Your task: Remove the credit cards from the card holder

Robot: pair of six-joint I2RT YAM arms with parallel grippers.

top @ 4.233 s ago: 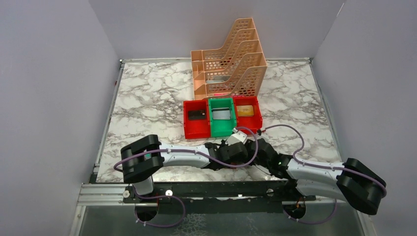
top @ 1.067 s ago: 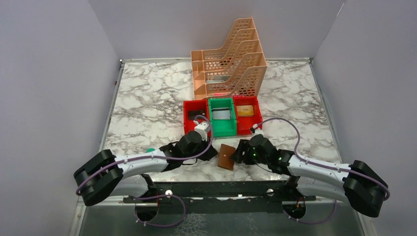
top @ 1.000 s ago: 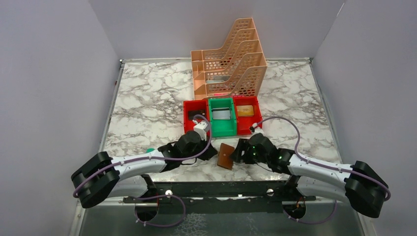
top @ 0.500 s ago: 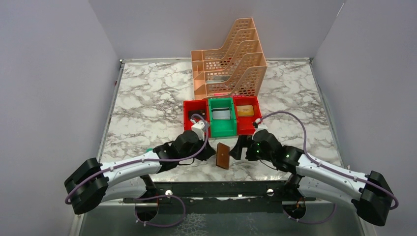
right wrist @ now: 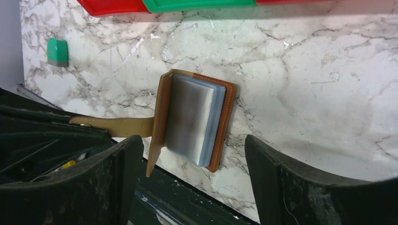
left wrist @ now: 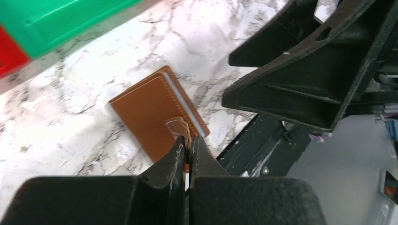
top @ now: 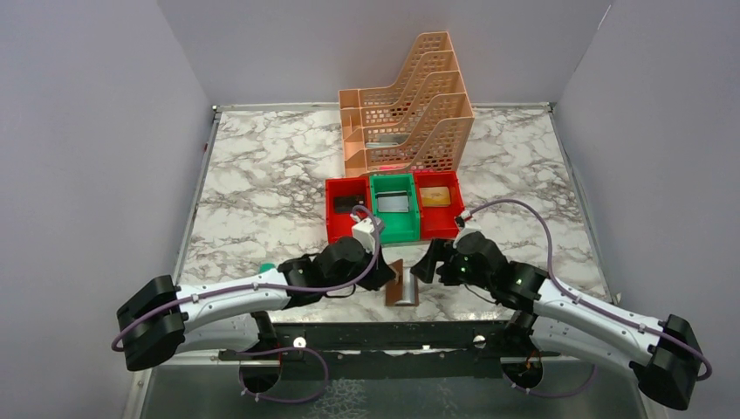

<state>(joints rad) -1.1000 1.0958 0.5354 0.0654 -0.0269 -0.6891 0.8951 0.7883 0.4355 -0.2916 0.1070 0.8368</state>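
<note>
- The card holder [left wrist: 148, 110] sits on the marble tabletop [top: 262, 175], right at the near edge between the two arms. It's brown leather with pale stitching.
- From the right wrist it's cracked open like a book, with one flap lifted on the left side. The grey-blue inside [right wrist: 192, 117] is showing (too blurry to tell card from pocket).
- The left gripper [left wrist: 189, 140] is pressed together on the holder's snap tab [right wrist: 117, 126], which sticks out sideways toward it.
- The right gripper [top: 423, 264] is spread wide just beside the holder, a finger on each side in its own camera. It isn't touching anything.
- A small green block [right wrist: 57, 51] lies on the tabletop off to the left arm's side.
- Further back are the red bins [top: 339, 231] with the green bin [top: 394, 229] between them. The peach file organizer [top: 419, 131] stands behind those.
- Versus a second ago: the holder was showing its broad brown face, lying tilted. From above it now looks open and paler, and a touch nearer the edge.
- Four seconds back both arms were bunched together in front of the bins and the holder was hidden. The bins haven't moved.
</note>
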